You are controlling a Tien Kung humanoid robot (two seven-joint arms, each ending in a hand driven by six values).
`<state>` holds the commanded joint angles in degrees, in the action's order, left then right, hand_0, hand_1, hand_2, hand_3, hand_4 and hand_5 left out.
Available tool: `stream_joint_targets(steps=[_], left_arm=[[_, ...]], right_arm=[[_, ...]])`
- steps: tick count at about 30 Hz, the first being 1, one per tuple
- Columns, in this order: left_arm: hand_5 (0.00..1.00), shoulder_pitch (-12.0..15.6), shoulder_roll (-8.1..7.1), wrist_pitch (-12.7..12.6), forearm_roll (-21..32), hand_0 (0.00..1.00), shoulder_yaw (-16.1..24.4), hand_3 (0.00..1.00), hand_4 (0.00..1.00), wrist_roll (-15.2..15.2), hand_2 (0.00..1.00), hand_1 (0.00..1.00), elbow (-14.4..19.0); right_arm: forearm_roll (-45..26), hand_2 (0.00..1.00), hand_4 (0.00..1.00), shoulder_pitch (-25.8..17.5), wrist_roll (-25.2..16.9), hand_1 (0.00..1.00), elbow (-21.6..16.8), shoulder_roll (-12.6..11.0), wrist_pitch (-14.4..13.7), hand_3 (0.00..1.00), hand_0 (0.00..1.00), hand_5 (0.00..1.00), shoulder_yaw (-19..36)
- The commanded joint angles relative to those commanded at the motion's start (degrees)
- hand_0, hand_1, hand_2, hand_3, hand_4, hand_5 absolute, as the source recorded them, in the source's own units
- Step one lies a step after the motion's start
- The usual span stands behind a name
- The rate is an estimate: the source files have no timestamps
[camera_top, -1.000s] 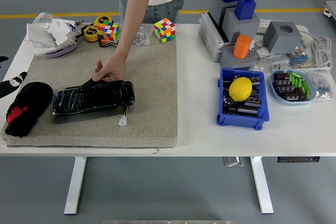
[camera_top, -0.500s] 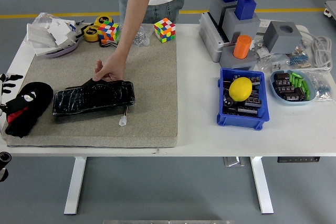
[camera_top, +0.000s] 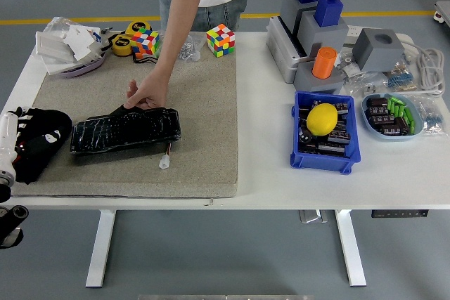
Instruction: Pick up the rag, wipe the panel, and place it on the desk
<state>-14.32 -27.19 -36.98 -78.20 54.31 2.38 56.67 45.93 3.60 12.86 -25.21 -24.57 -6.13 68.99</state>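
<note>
The rag (camera_top: 39, 142) is lying at the mat's (camera_top: 204, 114) left edge on the table (camera_top: 267, 173), just left of the panel (camera_top: 125, 131), with the parts bin (camera_top: 325, 135) sitting well to the right.

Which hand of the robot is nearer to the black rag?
Left. The left hand is at the black rag on the mat's left end, against its left side. The right hand is not in view.

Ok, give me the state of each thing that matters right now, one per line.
rag: black, bunched on the mat's left end, not lifted.
left hand: at the rag's left edge, grasp unclear.
panel: held tilted over the mat, dark, connector wire trailing.
person's hand: holding the panel's far edge.
blue bin: holds a yellow lemon-like object.
</note>
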Motion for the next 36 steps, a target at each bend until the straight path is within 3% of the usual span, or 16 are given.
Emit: stream_joint_targets(steps=[17,18,23,24,36], left_arm=[[0.212,-0.5,1.7,0.0,0.4,0.532,-0.1,0.654,0.896,1.4,0.766,0.689,-1.9],[0.085,-0.5,1.72,0.0,0.4,0.47,-0.1,0.62,0.801,1.4,0.754,0.636,-1.9],[0.085,-0.5,1.88,0.0,-0.4,0.47,0.7,0.62,0.801,1.1,0.754,0.636,-2.0],[0.044,-0.5,1.85,0.0,-0.5,0.394,0.7,0.605,0.746,1.0,0.716,0.515,-2.0],[0.013,-0.6,2.1,0.0,-1.4,0.358,1.3,0.599,0.713,1.1,0.692,0.481,-2.2]], right_arm=[[0.8,0.696,0.964,-0.1,-0.1,0.631,-0.7,0.1,-0.3,0.596,0.758,0.588,1.2],[0.9,0.696,0.964,-0.1,-0.1,0.631,-0.8,0.1,-0.3,0.595,0.758,0.588,1.3],[1.1,0.696,0.964,0.0,-0.2,0.631,-1.1,0.2,-0.4,0.595,0.758,0.588,1.5],[1.1,0.695,0.964,-0.1,-0.2,0.631,-1.1,0.2,-0.4,0.595,0.758,0.587,1.6],[1.4,0.695,0.964,0.0,-0.2,0.631,-1.4,0.2,-0.5,0.595,0.758,0.587,1.9]])
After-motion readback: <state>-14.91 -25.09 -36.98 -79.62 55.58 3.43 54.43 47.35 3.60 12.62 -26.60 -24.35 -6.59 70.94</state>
